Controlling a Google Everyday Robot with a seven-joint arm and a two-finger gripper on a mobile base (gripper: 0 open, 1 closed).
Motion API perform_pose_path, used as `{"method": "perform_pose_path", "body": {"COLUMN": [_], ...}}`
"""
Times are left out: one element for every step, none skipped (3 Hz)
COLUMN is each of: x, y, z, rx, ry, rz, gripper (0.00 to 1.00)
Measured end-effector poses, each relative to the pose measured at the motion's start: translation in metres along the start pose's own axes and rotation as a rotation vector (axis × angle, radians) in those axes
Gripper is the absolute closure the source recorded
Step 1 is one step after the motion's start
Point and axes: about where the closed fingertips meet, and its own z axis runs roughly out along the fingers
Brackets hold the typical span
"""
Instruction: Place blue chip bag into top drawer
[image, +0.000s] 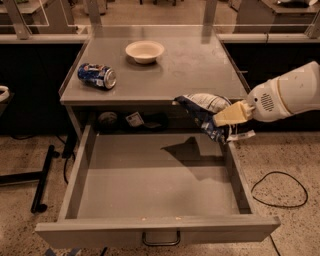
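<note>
End effector (222, 119) clamped on crinkled foil blue chip bag (200, 105) | above open grey metal top drawer (150, 185), right rear

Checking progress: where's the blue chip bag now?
Camera view, right side: blue chip bag held in the end effector, above the right rear corner of the open top drawer.

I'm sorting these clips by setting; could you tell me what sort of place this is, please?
Probably an office or lab workroom: a grey metal counter with an open drawer, more desks behind, a speckled hard floor. The gripper holds the blue chip bag over the drawer's right side.
</note>
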Motion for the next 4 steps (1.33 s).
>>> {"method": "perform_pose_path", "body": {"x": [0.004, 0.004, 0.006, 0.005], "y": [0.026, 0.044, 0.058, 0.07], "z": [0.044, 0.085, 0.13, 0.156], "rx": [0.015, 0.044, 0.057, 0.058], "ry": [0.043, 0.07, 0.102, 0.136], "rz": [0.011, 0.038, 0.058, 0.038], "gripper": [1.0, 1.0, 1.0, 1.0]}}
